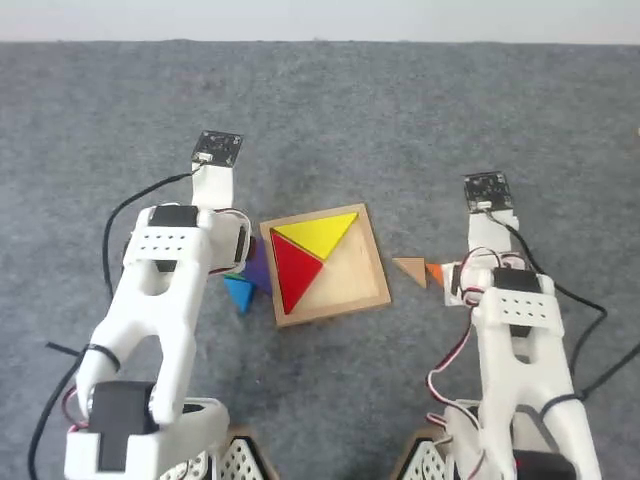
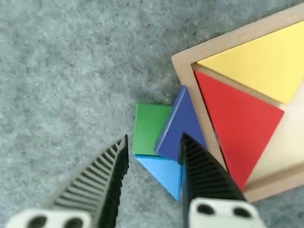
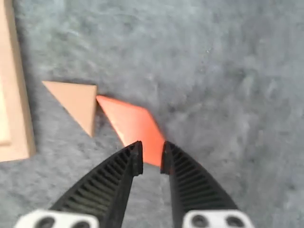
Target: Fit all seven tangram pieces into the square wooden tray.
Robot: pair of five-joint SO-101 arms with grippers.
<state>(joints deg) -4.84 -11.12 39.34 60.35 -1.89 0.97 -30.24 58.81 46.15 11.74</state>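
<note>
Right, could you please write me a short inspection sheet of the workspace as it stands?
Surface: grey felt-like cloth over the whole table.
Job's things: wooden tray holds a yellow triangle and a red triangle. The green piece, dark blue piece and light blue triangle overlap in a pile against its outer wall. The tan triangle and orange parallelogram lie on its other side.
Clutter: nothing seen.
Grippers: left gripper open above the pile; right gripper slightly open at the orange parallelogram's end.
Cables: black cable loops beside the left arm; red and white wires by the right arm.
Surroundings: pale wall behind.
</note>
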